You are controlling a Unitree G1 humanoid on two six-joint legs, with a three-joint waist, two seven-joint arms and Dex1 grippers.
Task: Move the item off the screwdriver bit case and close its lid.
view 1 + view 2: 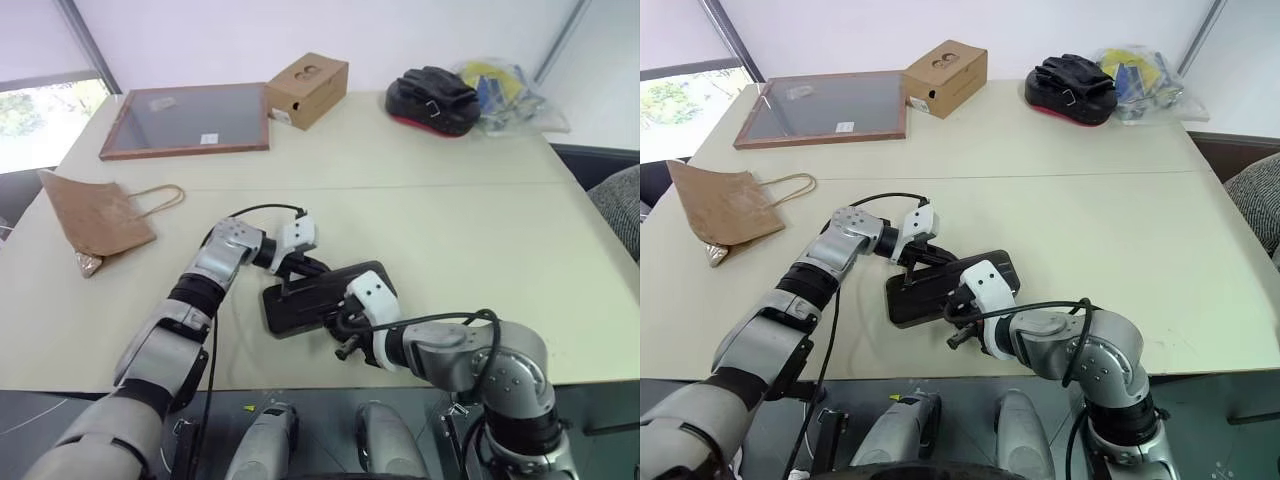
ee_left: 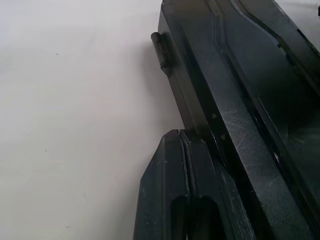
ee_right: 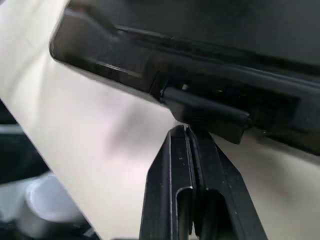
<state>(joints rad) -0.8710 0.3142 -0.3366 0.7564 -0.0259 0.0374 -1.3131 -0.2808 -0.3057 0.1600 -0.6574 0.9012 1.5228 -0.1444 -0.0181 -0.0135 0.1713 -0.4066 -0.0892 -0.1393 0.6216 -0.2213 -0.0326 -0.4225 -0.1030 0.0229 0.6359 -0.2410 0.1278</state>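
Note:
The brown paper bag [image 1: 95, 215] lies flat at the table's left side, well apart from the screwdriver bit case [image 1: 310, 300]. The dark case sits near the front edge with its lid [image 1: 940, 285] down over the base. My left gripper [image 1: 305, 268] is shut, its tips [image 2: 177, 135] against the case's back edge [image 2: 240, 100] near a hinge nub [image 2: 159, 47]. My right gripper [image 1: 345, 340] is shut at the case's front edge. Its tips [image 3: 186, 131] touch the latch tab [image 3: 210, 112]. I cannot tell whether the latch is engaged.
A wood-framed dark board [image 1: 190, 120] and a cardboard box [image 1: 307, 88] lie at the back. Black gloves on a red-edged pad [image 1: 432, 100] and a plastic bag of yellow and blue things [image 1: 505, 90] sit back right. The table's front edge runs just in front of the right gripper.

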